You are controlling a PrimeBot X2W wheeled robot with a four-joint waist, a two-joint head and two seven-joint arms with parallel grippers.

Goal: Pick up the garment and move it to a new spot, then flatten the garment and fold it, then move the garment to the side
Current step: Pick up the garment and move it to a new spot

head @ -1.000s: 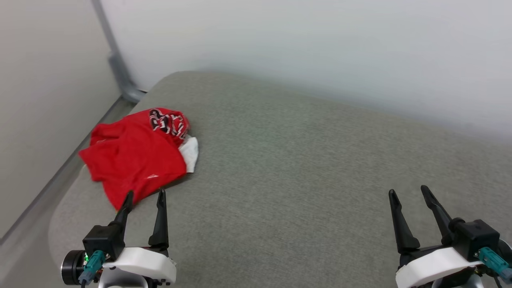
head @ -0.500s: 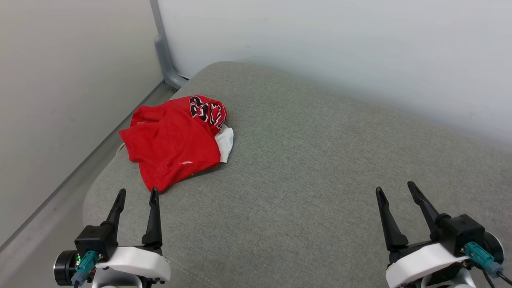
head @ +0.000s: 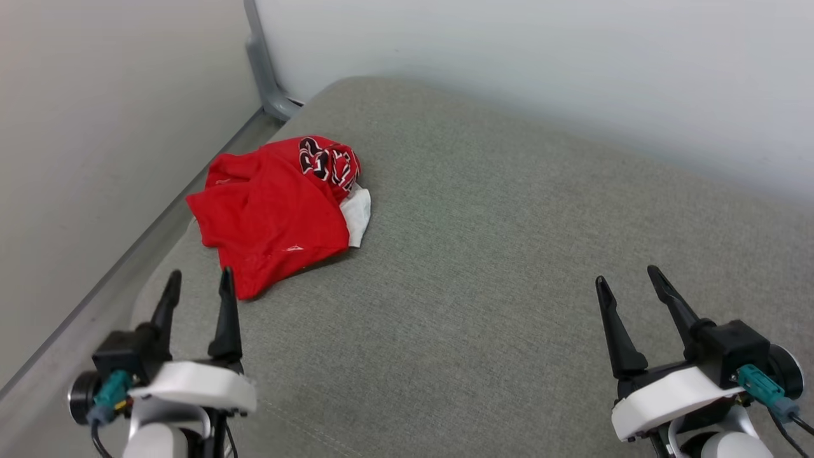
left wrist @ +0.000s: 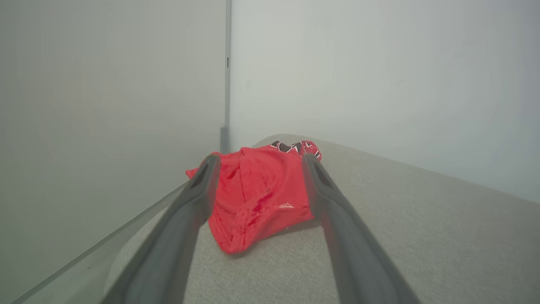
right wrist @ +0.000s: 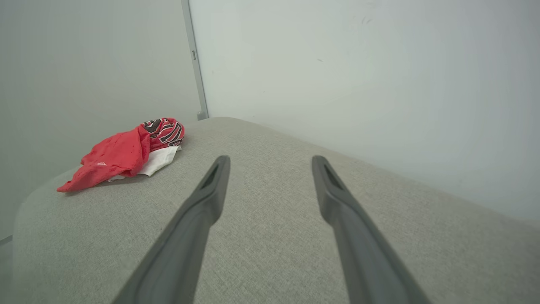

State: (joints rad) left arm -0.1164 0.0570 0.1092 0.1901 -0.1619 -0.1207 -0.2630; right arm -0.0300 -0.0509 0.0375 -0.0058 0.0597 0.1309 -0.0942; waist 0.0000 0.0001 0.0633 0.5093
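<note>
Surface: grey-green woven fabric cushion (head: 483, 254), soft and lightly textured, with a rounded corner.
Room: plain pale walls (head: 509, 63) meet at a grey metal post (head: 264, 83); a grey strip of floor (head: 63, 356) runs from the post along the cushion's edge.
Garment: crumpled red jersey T-shirt (head: 273, 210), a white sleeve poking out, black white-outlined lettering bunched on top; it lies on the cushion corner nearest the post.
Left gripper (head: 199, 272): two long dark fingers spread wide, holding nothing, just short of the shirt's hem farthest from the post.
Right gripper (head: 626, 274): equally wide, empty, well apart from the post and the shirt.
Risk: a pinch that catches one layer would likely lift a twisted bundle, making flattening harder; a low approach could snag the cushion's weave; a push toward the post might slide the shirt off the edge.
</note>
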